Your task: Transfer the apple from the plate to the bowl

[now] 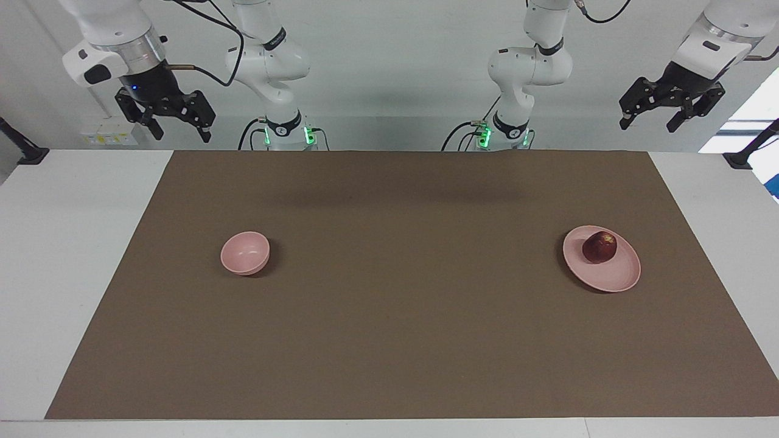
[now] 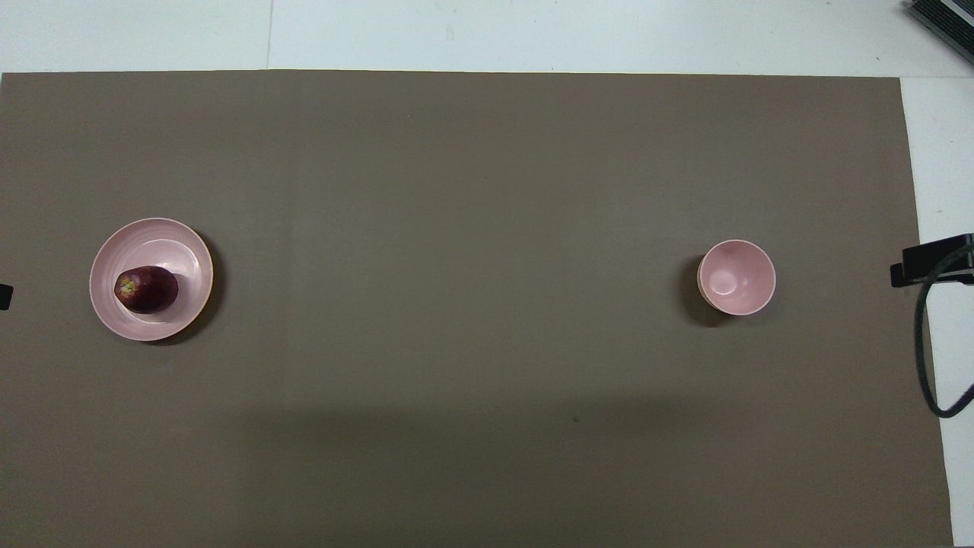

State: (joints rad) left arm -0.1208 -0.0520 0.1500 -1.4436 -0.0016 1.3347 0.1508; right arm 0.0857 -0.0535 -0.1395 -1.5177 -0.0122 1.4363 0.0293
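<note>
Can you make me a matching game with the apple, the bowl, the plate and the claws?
Things:
1. apple
2. bowl
3. plate
4. left claw and right claw

Descriptions:
A. empty, at the right arm's end of the brown mat
B. open, raised high, holding nothing
C. dark red, lying on the plate
D. flat and pink, under the apple

Pairs: 1-C, 2-A, 3-D, 4-B

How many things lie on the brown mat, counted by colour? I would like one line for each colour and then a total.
Pale pink: 2, the plate and the bowl
Dark red: 1, the apple, which lies on the plate
Total: 3
</note>
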